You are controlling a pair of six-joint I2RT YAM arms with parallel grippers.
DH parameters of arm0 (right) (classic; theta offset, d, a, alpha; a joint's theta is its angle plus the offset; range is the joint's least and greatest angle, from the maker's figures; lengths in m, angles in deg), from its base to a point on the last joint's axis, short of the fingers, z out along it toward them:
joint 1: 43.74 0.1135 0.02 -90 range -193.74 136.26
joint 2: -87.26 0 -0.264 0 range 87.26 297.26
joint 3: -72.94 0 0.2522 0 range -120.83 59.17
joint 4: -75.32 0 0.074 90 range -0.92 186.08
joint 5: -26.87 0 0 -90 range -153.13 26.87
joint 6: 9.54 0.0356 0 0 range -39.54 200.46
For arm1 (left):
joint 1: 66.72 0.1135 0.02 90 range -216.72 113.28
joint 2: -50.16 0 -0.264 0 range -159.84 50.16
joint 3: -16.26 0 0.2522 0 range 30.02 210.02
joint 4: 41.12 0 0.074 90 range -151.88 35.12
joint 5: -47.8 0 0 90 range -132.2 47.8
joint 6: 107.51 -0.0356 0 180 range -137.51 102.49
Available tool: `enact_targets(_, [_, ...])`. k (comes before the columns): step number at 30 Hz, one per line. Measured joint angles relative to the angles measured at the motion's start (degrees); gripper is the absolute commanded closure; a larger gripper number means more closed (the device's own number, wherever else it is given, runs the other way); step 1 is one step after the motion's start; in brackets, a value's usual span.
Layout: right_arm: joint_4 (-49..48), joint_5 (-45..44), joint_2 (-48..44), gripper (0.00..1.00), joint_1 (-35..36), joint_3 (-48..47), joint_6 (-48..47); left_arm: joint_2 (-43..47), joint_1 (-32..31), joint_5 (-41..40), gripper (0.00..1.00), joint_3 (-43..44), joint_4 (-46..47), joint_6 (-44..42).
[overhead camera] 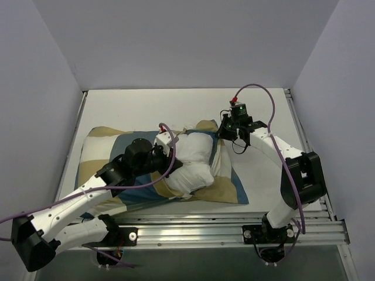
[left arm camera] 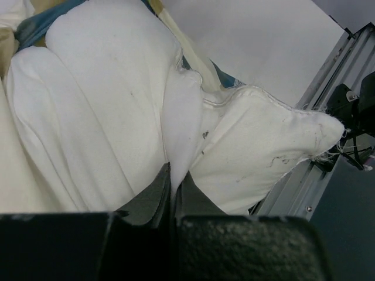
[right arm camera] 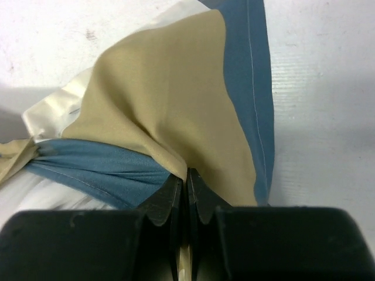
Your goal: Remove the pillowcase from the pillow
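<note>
Left pincer (left arm camera: 171, 182) clamped on a fold of the white pillow (left arm camera: 111, 105); right pincer (right arm camera: 183, 180), at the pillow's 1 o'clock, clamped on the pillowcase (right arm camera: 176, 105) corner. Pillow lies half-covered at the centre of the white table (overhead camera: 146, 105), between pale walls (overhead camera: 176, 41).

Softly, evenly lit from overhead, crisp in the top view, with grey shadow mid-left and blur lower left in the right wrist view.

open table (overhead camera: 176, 108) behind pillow (overhead camera: 193, 164), walls (overhead camera: 35, 88) close alongside
</note>
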Motion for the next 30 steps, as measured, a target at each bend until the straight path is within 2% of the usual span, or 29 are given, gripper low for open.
enact_targets(7, [0.1,0.8,5.5,1.00,-4.4,0.0,1.9,9.2,-1.0,2.7,0.98,-2.0,-1.3,-0.1])
enact_targets(12, [-0.6,0.8,5.2,1.00,-6.2,2.1,2.5,9.2,-1.2,2.3,0.98,-3.3,-1.3,0.3])
enact_targets(13, [-1.2,0.8,4.7,0.96,-6.3,3.3,2.7,8.5,-1.2,1.2,0.97,-3.3,-1.2,0.6])
enact_targets(14, [-1.5,0.8,4.0,0.92,-6.4,4.3,2.8,7.7,-1.2,0.5,0.94,-3.3,-0.8,0.9])
enact_targets(15, [-1.9,0.7,3.0,0.82,-6.6,5.8,2.9,6.4,-1.3,-0.1,0.73,-3.1,-0.3,1.2])
enact_targets(17, [-1.9,0.2,0.3,0.71,-7.5,7.8,2.8,2.9,-1.5,-1.1,0.49,-1.9,0.8,1.7])
enact_targets(18, [-1.8,-0.2,-1.2,0.59,-8.2,8.5,2.7,0.9,-1.5,-1.5,0.31,-0.9,1.2,2.2])
enact_targets(19, [-1.8,-1.0,-3.1,0.54,-8.7,8.9,2.6,-1.1,-1.5,-2.0,0.25,0.3,1.5,2.6])
enact_targets(21, [-1.8,-3.0,-7.0,0.40,-9.9,9.1,1.8,-4.9,-1.5,-3.4,0.16,3.0,1.8,3.7])
enact_targets(22, [-1.8,-4.5,-9.0,0.37,-10.4,9.1,1.5,-6.4,-1.4,-4.3,0.10,4.4,1.8,4.3])
enact_targets(24, [-1.7,-6.6,-13.5,0.28,-11.3,9.1,0.7,-8.7,-1.4,-6.6,0.05,7.0,1.7,5.6])
enact_targets(27, [-1.0,-8.2,-20.1,0.22,-10.7,9.0,-0.4,-9.2,-1.4,-11.5,0.02,9.6,1.1,8.2])
enact_targets(30, [0.0,-10.0,-25.5,0.21,-7.2,8.8,-2.5,-7.6,-1.2,-18.2,0.03,10.0,-1.1,12.2])
